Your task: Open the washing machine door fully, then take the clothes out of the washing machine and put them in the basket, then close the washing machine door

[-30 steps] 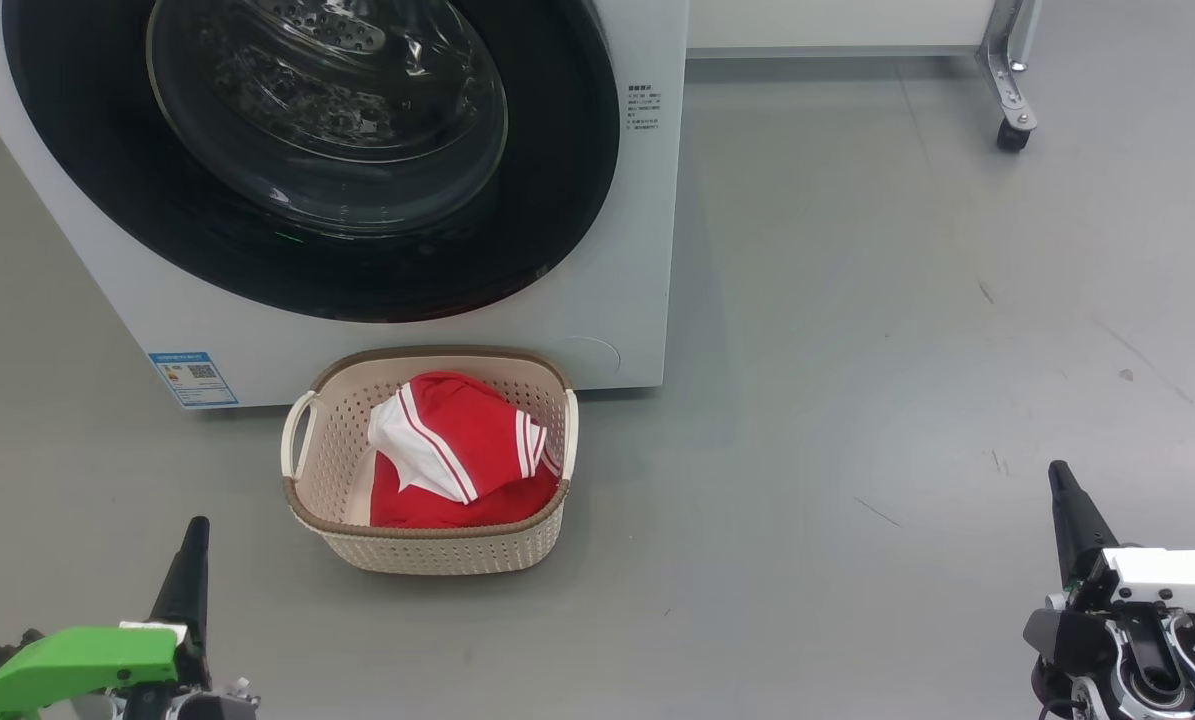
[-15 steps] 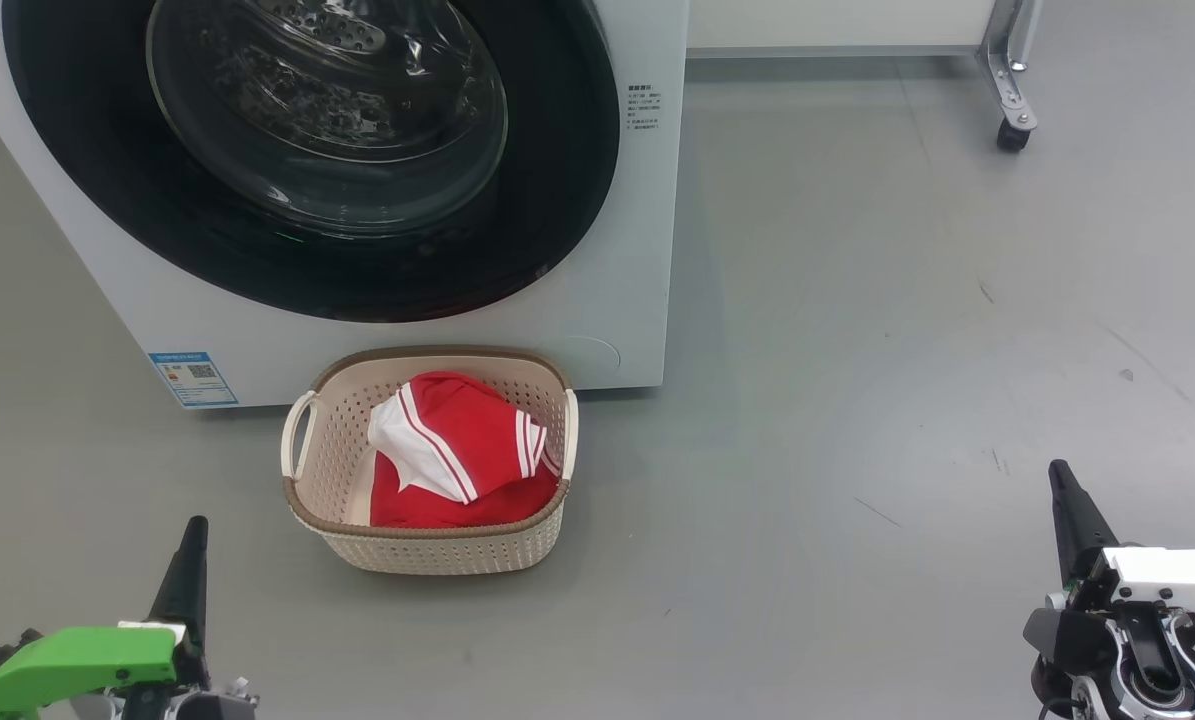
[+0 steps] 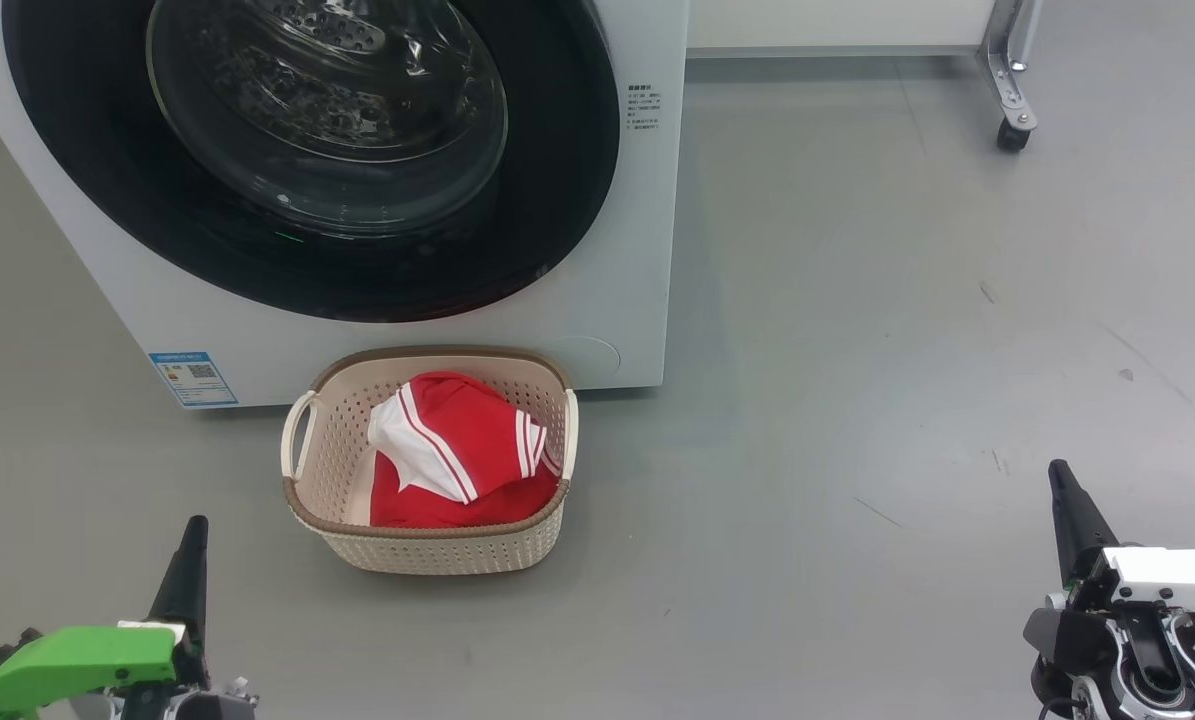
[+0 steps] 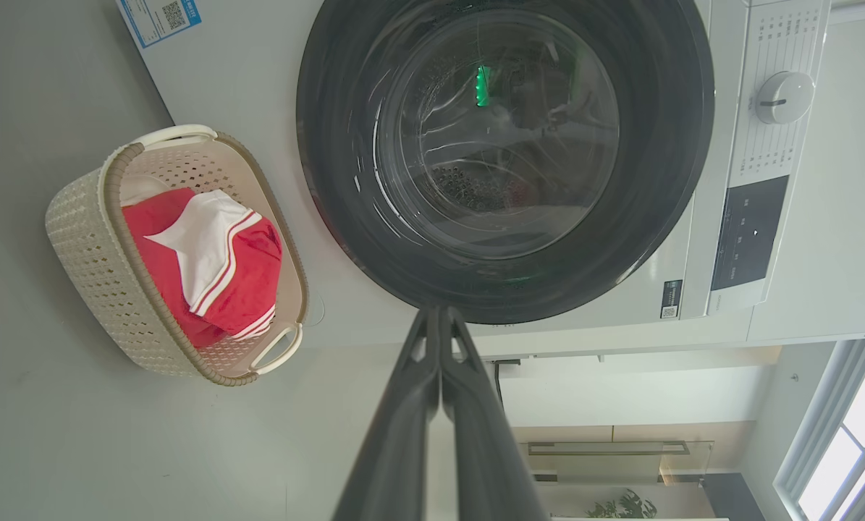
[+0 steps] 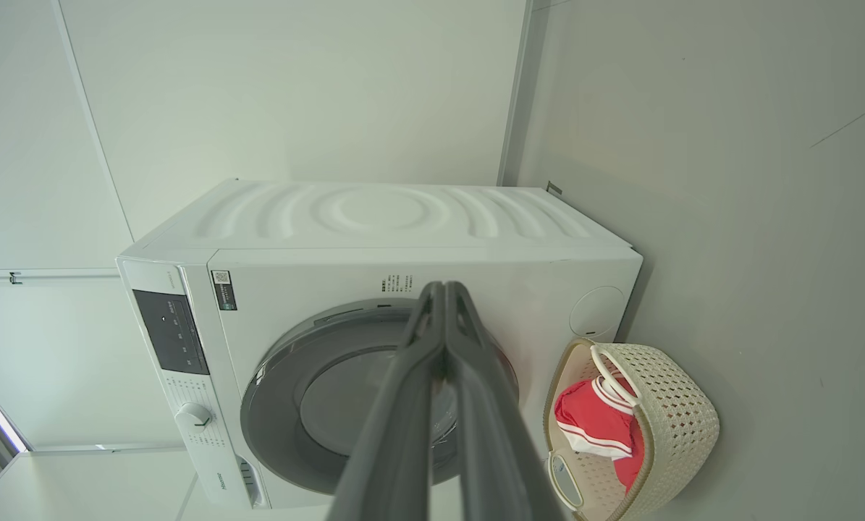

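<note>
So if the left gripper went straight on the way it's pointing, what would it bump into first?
Probably the washing machine door: the left gripper, shut, aims at its black rim, with nothing in between. The basket sits off to the side. Depth is hard to judge.

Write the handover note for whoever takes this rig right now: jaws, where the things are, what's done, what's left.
Left gripper: jaws shut, holding nothing, clear of everything.
Right gripper: jaws shut, holding nothing, clear of everything.
Door: shut against the washing machine.
Clothes: red and white, lying in the basket, which stands on the floor just in front of the machine.
Done: clothes in the basket, door closed.
Left: apparently nothing; the glass is too dim to confirm that the drum is empty.
</note>
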Tool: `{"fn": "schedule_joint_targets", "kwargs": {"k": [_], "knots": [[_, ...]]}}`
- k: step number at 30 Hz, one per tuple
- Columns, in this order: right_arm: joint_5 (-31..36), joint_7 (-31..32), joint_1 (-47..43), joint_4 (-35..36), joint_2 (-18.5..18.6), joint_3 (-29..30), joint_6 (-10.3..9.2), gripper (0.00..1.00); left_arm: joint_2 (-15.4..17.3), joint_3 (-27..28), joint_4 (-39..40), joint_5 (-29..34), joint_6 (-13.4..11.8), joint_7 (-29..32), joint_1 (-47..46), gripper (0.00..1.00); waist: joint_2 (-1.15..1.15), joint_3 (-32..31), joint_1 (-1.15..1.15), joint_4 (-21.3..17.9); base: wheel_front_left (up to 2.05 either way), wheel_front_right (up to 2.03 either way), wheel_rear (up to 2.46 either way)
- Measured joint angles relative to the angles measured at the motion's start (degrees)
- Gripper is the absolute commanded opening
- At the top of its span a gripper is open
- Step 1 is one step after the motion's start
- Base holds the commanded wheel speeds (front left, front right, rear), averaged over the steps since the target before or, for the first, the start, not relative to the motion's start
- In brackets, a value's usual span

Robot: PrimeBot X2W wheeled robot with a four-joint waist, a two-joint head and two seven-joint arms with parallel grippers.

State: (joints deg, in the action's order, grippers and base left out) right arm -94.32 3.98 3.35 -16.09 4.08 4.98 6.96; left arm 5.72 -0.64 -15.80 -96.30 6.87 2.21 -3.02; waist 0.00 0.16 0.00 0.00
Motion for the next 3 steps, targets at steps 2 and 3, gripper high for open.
{"fn": "schedule_joint_targets", "kwargs": {"k": [2, 3], "knots": [[0.00, 0.00, 0.00, 0.00, -0.01, 0.01, -0.01, 0.00, -0.01, 0.02, 0.01, 0.00, 0.00, 0.00, -0.01, 0.00, 0.00, 0.00, 0.00, 0.00, 0.00, 0.00, 0.00], [0.00, 0.00, 0.00, 0.01, -0.01, 0.01, -0.01, 0.00, -0.01, 0.02, 0.02, 0.00, 0.00, 0.00, -0.01, 0.00, 0.00, 0.00, 0.00, 0.00, 0.00, 0.00, 0.00]]}}
